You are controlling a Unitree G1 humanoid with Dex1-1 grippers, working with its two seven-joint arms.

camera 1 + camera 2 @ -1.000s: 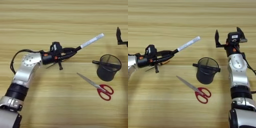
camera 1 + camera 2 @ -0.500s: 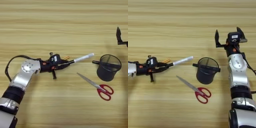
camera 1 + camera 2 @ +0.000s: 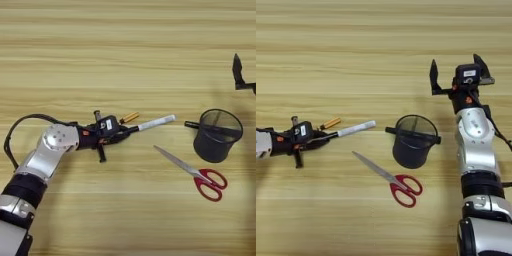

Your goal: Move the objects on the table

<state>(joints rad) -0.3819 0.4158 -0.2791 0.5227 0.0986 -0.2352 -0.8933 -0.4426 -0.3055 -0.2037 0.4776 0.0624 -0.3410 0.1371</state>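
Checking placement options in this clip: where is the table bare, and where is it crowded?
Bare: the table above the marker and below the scissors. Crowded: the middle band, from the left hand and screwdriver across to the pen cup and open right hand.

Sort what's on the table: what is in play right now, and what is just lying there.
In play:
- white marker, held by the left gripper, low over the table

Lying about:
- orange-handled screwdriver, beside the left gripper
- black mesh pen cup, upright
- red-handled scissors
- right gripper, jaws open, holding nothing
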